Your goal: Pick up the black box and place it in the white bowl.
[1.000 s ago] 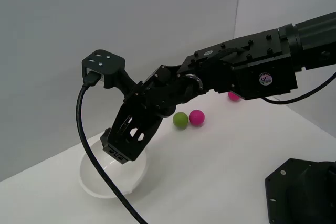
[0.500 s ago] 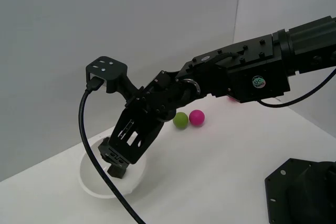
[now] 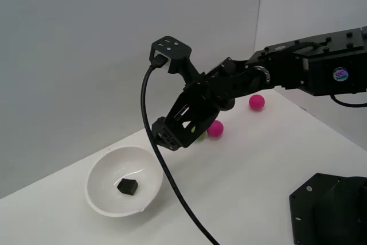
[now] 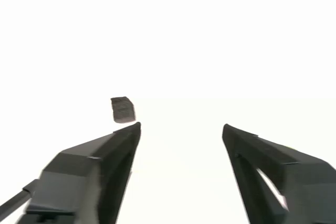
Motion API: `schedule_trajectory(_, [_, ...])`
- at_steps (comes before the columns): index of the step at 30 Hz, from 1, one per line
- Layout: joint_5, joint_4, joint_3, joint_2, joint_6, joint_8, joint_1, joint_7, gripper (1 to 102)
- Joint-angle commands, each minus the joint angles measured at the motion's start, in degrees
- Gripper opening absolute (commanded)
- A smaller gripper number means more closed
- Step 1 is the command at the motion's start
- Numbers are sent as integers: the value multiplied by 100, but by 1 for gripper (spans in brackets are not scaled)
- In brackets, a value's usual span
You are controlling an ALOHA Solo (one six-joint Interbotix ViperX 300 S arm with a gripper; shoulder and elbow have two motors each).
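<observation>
The black box (image 3: pixel 127 187) lies loose on the bottom of the white bowl (image 3: pixel 103 170), which sits on the table at the exterior view's left. My gripper (image 3: pixel 166 136) hangs in the air above and to the exterior view's right of the bowl, apart from it. Its fingers (image 4: pixel 113 150) stand open with nothing between them in the wrist view, where the black box (image 4: pixel 123 109) shows small beyond one fingertip against a washed-out white surface.
A green ball (image 3: pixel 199 136) and a pink ball (image 3: pixel 215 128) lie just behind the gripper; another pink ball (image 3: pixel 257 102) lies farther back. The black robot base (image 3: pixel 330 210) fills the exterior view's lower right corner. A black cable (image 3: pixel 166 182) hangs from the wrist past the bowl.
The gripper was down in the bowl holding the box; it has let go, opened, and risen up and to the exterior view's right. The box now rests in the bowl.
</observation>
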Motion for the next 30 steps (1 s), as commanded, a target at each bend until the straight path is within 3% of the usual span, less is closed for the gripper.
schedule_trajectory(1, [105, 123, 378, 334, 18, 79, 123, 0, 63])
schedule_trajectory(2, [167, 185, 466, 422, 62, 79, 202, 0, 56])
schedule_trajectory(4, [290, 308, 650, 606, 132, 79, 378, 0, 51])
schedule_trajectory(8, [536, 562, 1063, 1020, 167, 123, 791, 0, 51])
schedule_trajectory(20, [1433, 1459, 2496, 2461, 167, 729, 1978, 44, 51])
schedule_trajectory(26, [1670, 1705, 3480, 3445, 167, 949, 2584, 176, 51])
schedule_trajectory(30, [1775, 1811, 3902, 3850, 176, 1116, 2936, 510, 51])
